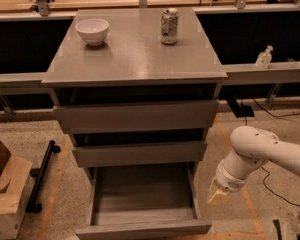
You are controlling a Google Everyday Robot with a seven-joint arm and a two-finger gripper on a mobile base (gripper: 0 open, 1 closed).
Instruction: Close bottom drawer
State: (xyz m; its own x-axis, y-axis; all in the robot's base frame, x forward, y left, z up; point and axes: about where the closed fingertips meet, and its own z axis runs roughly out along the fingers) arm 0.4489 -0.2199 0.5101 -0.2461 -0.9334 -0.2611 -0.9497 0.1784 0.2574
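Note:
The bottom drawer (142, 229) is the lowest of three grey wood-grain drawers in the cabinet. It stands pulled far out, its shallow box empty, its flat front near the lower edge of the view. The two drawers above it stick out only a little. My white arm comes in from the right, and its gripper (217, 194), a pale yellowish tip, hangs just right of the open drawer's right side wall, apart from it, slightly behind the drawer front.
On the cabinet top (135, 59) stand a white bowl (92, 30) and a drink can (169, 26). A cardboard box (2, 194) and a black bar (42, 174) lie on the floor at left. Cables run across the floor at right. Clear bottles (264, 58) stand on a ledge at right.

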